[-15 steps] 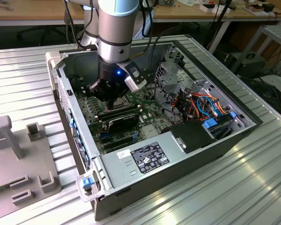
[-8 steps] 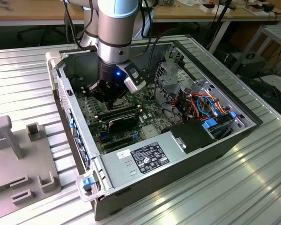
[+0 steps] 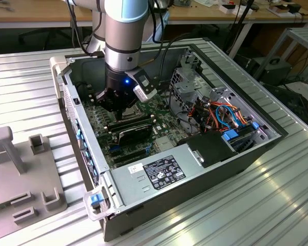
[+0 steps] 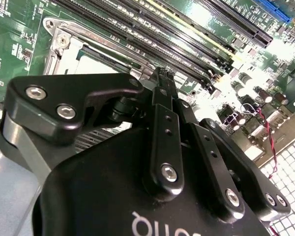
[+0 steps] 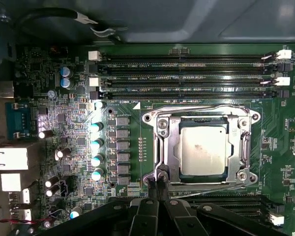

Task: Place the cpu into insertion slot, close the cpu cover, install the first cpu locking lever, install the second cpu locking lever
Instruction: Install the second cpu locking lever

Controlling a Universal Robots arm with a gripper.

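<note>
A grey fixture (image 3: 20,169) sits on the counter (image 3: 267,205) by its edge at the exterior view's left. Just beside it, mid-counter, lies an open case (image 3: 159,210) with its board (image 3: 164,110) facing up. The arm (image 3: 124,31) stands over the case near the wall on the exterior view's left. The tool (image 3: 118,110) hangs low, close over the board. Toward the exterior view's right the case holds a power supply (image 3: 159,171) and a bundle of orange and blue cables (image 3: 223,115).

In the first wrist view a row of capacitors (image 5: 96,142) stands beside the slot (image 5: 204,121). The cpu (image 5: 203,151) lies flat in the slot, silver face up. The cover (image 5: 164,147) is down over it, its frame around the cpu's rim and the face showing through the window. A thin lever (image 5: 201,107) runs along the cover's edge nearest the memory slots (image 5: 187,73); I cannot tell whether it is latched.

In both wrist views the tool (image 5: 157,183) (image 4: 162,81) has its fingertips together at one corner of the cover. I cannot tell whether they touch it, but they pinch nothing.
</note>
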